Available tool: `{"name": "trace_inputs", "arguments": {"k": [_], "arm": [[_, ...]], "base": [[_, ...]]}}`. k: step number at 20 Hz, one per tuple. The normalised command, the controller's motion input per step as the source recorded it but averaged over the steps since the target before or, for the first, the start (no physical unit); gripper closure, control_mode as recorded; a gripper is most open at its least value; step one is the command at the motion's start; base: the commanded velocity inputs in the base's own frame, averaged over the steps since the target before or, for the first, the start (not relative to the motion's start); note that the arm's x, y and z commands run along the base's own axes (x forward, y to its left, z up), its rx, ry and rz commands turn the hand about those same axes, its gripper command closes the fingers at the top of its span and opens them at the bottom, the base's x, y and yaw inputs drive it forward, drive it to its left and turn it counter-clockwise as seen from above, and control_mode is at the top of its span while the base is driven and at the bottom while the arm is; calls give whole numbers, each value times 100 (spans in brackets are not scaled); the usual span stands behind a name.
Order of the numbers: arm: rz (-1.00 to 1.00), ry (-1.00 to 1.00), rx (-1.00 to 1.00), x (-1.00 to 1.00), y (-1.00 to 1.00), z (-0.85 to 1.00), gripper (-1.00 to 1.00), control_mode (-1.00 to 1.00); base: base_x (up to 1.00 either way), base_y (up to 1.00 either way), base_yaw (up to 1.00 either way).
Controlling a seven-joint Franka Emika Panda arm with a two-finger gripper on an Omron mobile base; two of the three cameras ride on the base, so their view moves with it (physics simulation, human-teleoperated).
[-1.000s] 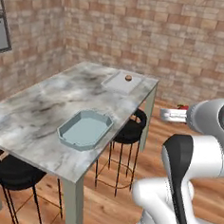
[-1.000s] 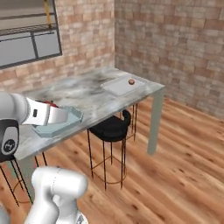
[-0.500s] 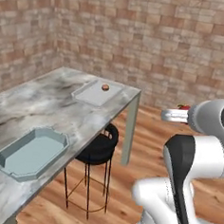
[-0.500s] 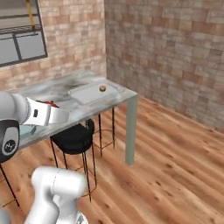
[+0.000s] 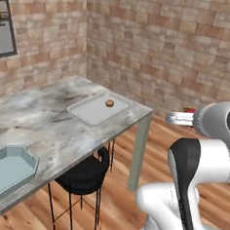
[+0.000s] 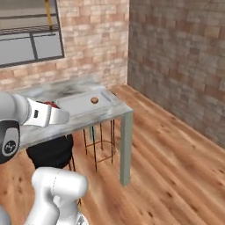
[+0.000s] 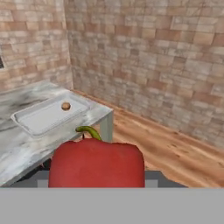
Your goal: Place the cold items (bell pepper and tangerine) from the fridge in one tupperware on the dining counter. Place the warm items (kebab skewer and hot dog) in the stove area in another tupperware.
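The hand (image 7: 96, 181) is closed on the red bell pepper (image 7: 96, 162), which sits right at its fingertips with the green stem up. In the base views the pepper shows as a red spot at the end of the arm, off the desk's (image 5: 47, 126) edge and above the wooden floor.

The step in hand looks like carrying — the cold item is off to the dining desk. Ahead of the hand and lower lies a flat white tray (image 7: 48, 116) with a small brown round thing (image 7: 65, 106) on it, possibly the tangerine, though too small to tell. A light blue tupperware (image 5: 4, 174) sits farther along the desk, well apart from the tray.

Next, I judge, the hand must get over a tupperware, lower, then open.
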Motion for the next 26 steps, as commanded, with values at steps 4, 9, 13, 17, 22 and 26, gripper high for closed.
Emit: {"name": "trace_inputs", "arguments": {"k": [4, 9, 13, 17, 22, 26], "arm": [[0, 0, 0, 0, 0, 0, 100, 100], [0, 0, 0, 0, 0, 0, 100, 100], [0, 0, 0, 0, 0, 0, 100, 100], [0, 0, 0, 0, 0, 0, 100, 100], [0, 0, 0, 0, 0, 0, 100, 100], [0, 0, 0, 0, 0, 0, 100, 100]], "base": [[53, -74, 48], [54, -62, 58], [54, -44, 73], [52, -44, 72], [57, -59, 61], [84, -72, 41]]}}
